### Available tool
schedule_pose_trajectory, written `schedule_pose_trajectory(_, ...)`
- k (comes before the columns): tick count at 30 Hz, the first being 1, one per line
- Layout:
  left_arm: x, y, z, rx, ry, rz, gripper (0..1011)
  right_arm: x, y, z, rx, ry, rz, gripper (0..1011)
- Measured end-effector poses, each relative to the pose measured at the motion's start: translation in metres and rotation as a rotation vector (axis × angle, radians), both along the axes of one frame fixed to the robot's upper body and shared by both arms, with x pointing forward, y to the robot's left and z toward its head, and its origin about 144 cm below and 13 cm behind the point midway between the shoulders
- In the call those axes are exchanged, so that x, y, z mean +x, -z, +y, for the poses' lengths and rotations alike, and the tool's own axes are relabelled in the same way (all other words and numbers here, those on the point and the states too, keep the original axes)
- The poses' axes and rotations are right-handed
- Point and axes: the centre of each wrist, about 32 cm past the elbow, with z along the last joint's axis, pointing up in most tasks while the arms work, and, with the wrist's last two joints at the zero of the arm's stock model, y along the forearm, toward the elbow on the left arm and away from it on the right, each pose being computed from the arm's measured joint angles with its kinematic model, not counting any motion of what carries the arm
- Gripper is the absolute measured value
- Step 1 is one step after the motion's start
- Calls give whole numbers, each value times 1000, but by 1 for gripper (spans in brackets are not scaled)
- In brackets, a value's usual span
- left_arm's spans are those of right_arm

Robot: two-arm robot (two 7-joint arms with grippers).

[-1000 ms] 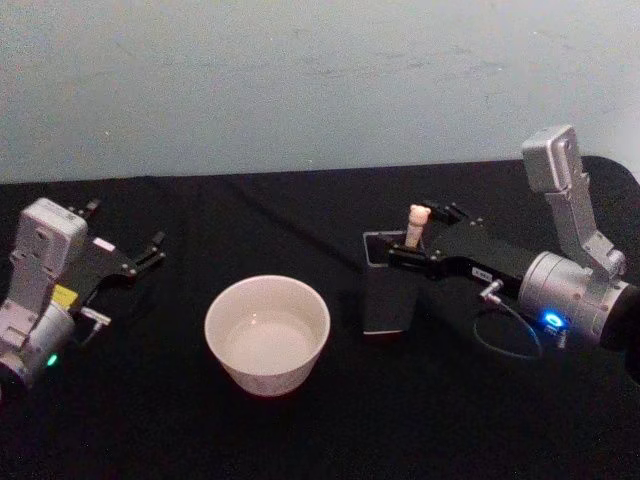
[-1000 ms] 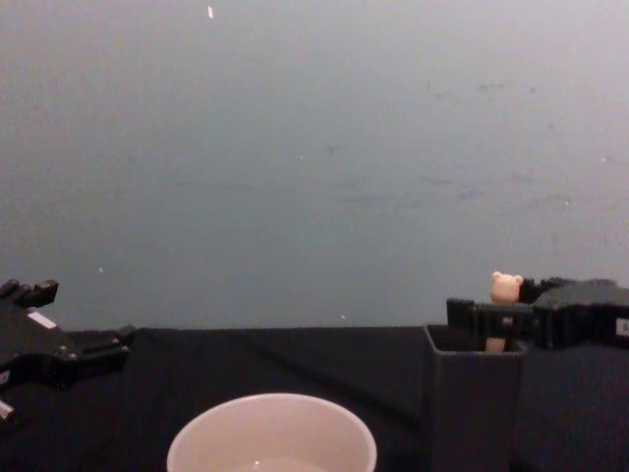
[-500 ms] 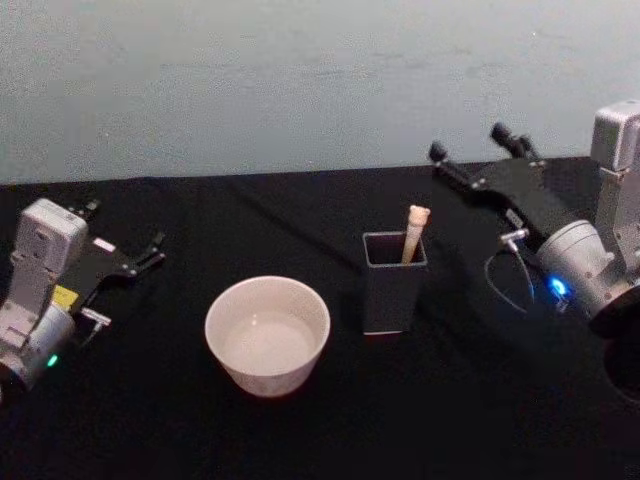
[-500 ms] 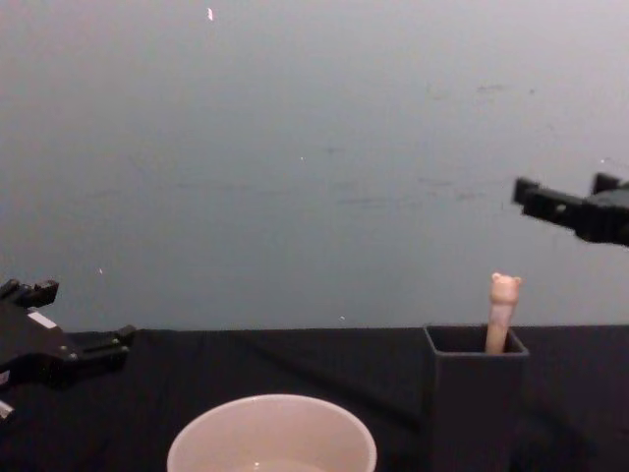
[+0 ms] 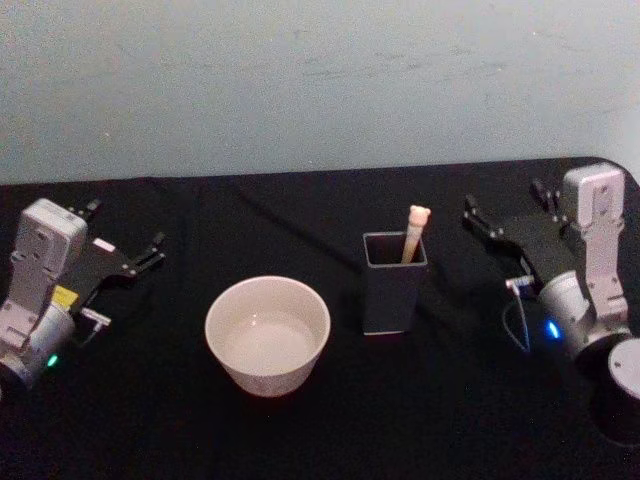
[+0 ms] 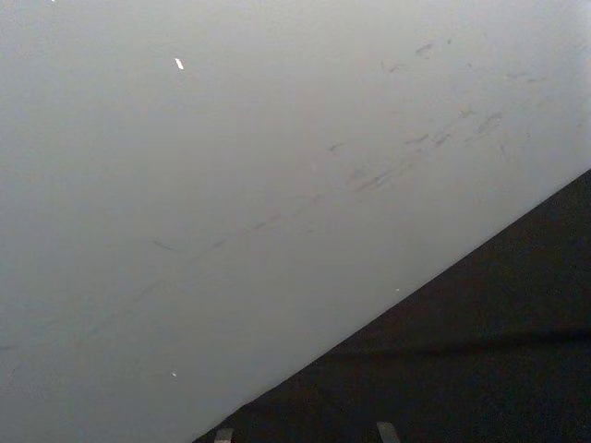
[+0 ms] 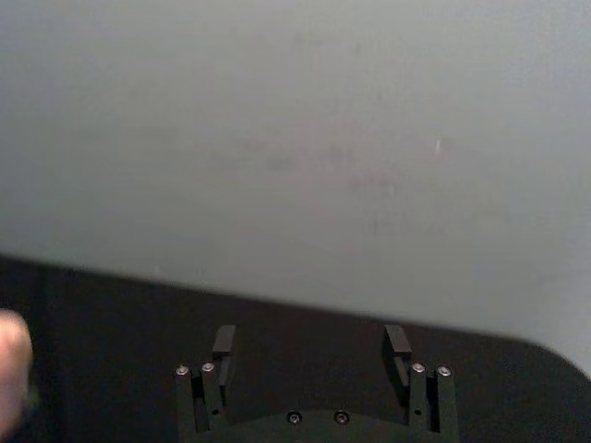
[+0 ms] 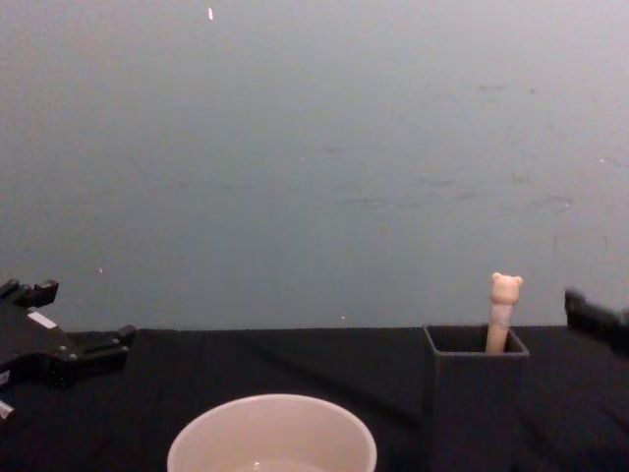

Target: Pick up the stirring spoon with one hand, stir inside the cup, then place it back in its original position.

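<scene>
Stirring spoon [image 5: 413, 232] – in holder [image 5: 393, 295].

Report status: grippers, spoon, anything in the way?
Left gripper open, parked far left. Right gripper open, right of holder. Stirring spoon in holder; cup unobstructed.

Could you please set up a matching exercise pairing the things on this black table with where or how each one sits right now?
Column A:
1. slim beige bear-topped stirring spoon
2. wide round cream-white cup
3. black right end effector
4. black left end effector

Column B:
a. open, at the table's right side
b. standing in the dark grey square holder
c. open, at the table's left side
d. left of the holder

Pairs: 1-b, 2-d, 3-a, 4-c
</scene>
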Motion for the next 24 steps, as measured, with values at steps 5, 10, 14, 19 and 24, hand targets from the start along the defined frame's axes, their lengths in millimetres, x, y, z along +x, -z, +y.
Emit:
schedule_pose_trajectory(5, 0, 0, 0, 0, 0, 0, 1001, -6, 15, -3, -32, 5, 59, 1002)
schedule_pose_trajectory(10, 0, 0, 0, 0, 0, 0, 1001, -5, 21, -4, -38, 13, 86, 1002)
schedule_pose_trajectory(14, 0, 0, 0, 0, 0, 0, 1001, -4, 21, -5, -37, 13, 88, 1002)
schedule_pose_trajectory(19, 0, 0, 0, 0, 0, 0, 1001, -4, 21, -4, -38, 13, 87, 1002)
schedule_pose_trajectory(24, 0, 0, 0, 0, 0, 0, 1001, -4, 21, -4, -39, 13, 86, 1002)
